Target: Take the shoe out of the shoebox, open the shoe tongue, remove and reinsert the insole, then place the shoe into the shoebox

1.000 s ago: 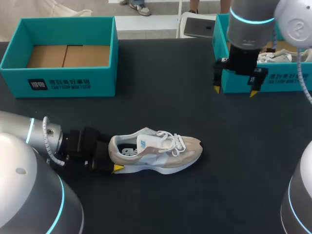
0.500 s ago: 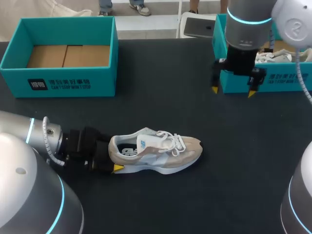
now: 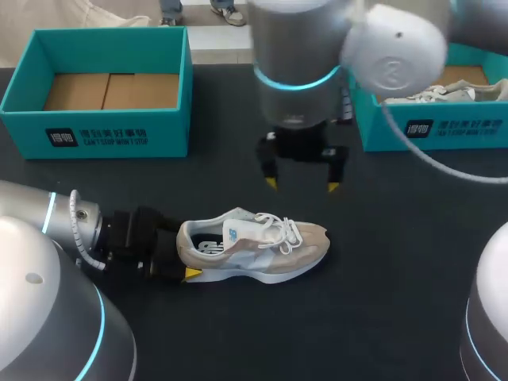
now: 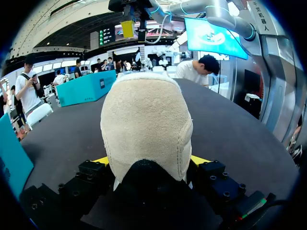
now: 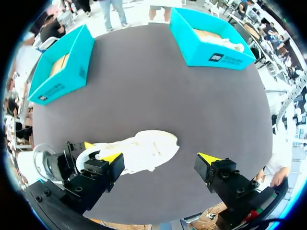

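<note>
The left tool (image 3: pixel 184 258) is clenching the heel of the shoe (image 3: pixel 254 246) on the counter (image 3: pixel 397 238). The right tool (image 3: pixel 302 184) is hovering above the shoe, fingers spread, grasping nothing.

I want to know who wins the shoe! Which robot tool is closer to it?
Left. The left tool grips the shoe at its heel from both sides. The right tool hangs open above the shoe, not touching it.

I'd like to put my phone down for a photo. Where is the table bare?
Bare table lies right of the shoe, below the right shoebox, and along the near edge. Crowded: the left gripper clamps the heel, and the right gripper hangs above.
</note>
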`<move>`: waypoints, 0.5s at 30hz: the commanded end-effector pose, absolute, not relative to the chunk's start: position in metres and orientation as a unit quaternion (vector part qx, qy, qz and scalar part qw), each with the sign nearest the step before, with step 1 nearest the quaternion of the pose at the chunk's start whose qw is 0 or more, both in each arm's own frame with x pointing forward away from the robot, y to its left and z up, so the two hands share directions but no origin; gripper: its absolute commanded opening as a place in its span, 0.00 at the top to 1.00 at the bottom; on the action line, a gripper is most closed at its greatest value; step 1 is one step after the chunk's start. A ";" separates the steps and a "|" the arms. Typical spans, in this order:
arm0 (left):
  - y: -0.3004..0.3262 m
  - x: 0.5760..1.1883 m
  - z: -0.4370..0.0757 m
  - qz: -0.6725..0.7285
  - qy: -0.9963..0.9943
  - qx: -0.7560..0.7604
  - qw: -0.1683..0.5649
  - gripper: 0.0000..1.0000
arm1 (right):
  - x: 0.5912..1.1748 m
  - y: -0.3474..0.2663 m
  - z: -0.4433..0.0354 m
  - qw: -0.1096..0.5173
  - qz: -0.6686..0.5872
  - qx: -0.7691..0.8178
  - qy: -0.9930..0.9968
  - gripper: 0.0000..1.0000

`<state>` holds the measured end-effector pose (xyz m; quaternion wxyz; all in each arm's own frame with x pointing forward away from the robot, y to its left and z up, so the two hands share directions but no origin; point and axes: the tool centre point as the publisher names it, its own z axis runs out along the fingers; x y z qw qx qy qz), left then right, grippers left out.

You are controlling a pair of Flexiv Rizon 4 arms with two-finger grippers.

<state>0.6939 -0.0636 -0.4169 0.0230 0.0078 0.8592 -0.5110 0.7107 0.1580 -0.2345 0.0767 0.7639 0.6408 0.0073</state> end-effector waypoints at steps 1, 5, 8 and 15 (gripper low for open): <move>-0.063 0.695 -0.418 -0.510 0.860 0.008 0.023 1.00 | 0.705 0.227 -0.251 0.123 -0.026 0.770 0.625 0.00; -0.063 0.695 -0.418 -0.510 0.860 0.008 0.023 1.00 | 0.698 0.252 -0.267 0.114 -0.022 0.770 0.627 0.00; -0.063 0.695 -0.418 -0.510 0.860 0.008 0.023 1.00 | 0.692 0.263 -0.279 0.112 -0.034 0.772 0.625 0.00; -0.063 0.695 -0.418 -0.510 0.860 0.008 0.023 1.00 | 0.684 0.285 -0.300 0.119 -0.041 0.773 0.621 0.00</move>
